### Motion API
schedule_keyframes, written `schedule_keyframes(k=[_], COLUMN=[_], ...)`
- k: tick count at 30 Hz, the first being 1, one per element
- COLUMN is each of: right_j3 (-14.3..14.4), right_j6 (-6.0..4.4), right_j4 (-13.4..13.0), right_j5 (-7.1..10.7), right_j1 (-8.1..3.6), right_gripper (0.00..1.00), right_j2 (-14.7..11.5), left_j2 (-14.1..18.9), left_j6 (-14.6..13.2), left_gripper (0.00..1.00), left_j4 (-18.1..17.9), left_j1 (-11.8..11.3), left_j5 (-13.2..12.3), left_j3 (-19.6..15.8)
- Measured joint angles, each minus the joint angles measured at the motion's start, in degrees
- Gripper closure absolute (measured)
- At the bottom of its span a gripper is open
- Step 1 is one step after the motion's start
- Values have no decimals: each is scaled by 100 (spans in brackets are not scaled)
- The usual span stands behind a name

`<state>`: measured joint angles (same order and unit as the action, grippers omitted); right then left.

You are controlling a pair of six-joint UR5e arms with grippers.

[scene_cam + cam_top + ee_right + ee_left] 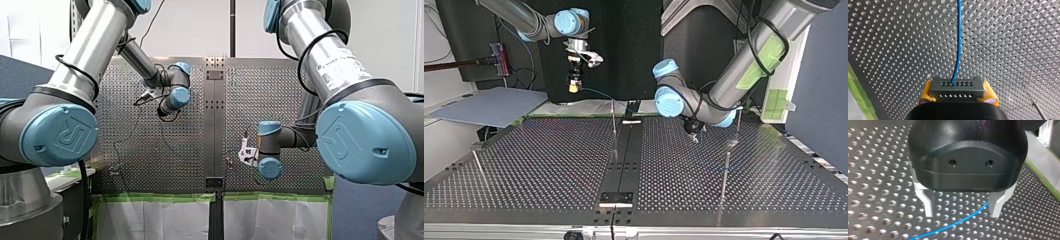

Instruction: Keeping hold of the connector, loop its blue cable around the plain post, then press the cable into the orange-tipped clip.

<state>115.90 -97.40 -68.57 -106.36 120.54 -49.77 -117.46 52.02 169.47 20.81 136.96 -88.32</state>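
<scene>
Dark grey rectangular connector [957,88], gripped between the yellow pads [926,93] of the right arm's end effector [958,94], which is raised near the far edge of the perforated metal table [524,165], left of centre in the top view. Its thin blue cable [958,40] runs ahead over the table. The left arm's black end effector [962,213] is low at the far right, its metal fingers [928,202] apart, with the cable passing between them.

— What colour is the cable [958,37]?
— Blue. It leaves a dark grey connector [957,86] dotted with two rows of small holes.
— And the pads [926,93] flanking the connector?
— Yellow. The worktop [898,37] is silver with a regular grid of holes, and green tape [858,100] edges it. My left end effector [962,214] is black, its fingers [928,202] pale grey.
</scene>
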Motion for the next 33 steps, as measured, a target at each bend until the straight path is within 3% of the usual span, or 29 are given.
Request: schedule_keyframes(k=[8, 14, 33], right_j3=[1, 0, 0], right_j6=[5, 15, 26], right_j4=[16, 18, 18], right_j5=[0, 0, 0], right_j1=[8, 8, 6], right_gripper=[100, 100, 100], right_j2=[0, 1, 1], left_j2=[-311, -331, -605], left_j6=[70, 80, 461], left_gripper=[0, 0, 0], left_j4=[46, 42, 103], left_j1=[-183, -270, -217], left_j5=[161, 52, -126], left_j3=[1, 1, -31])
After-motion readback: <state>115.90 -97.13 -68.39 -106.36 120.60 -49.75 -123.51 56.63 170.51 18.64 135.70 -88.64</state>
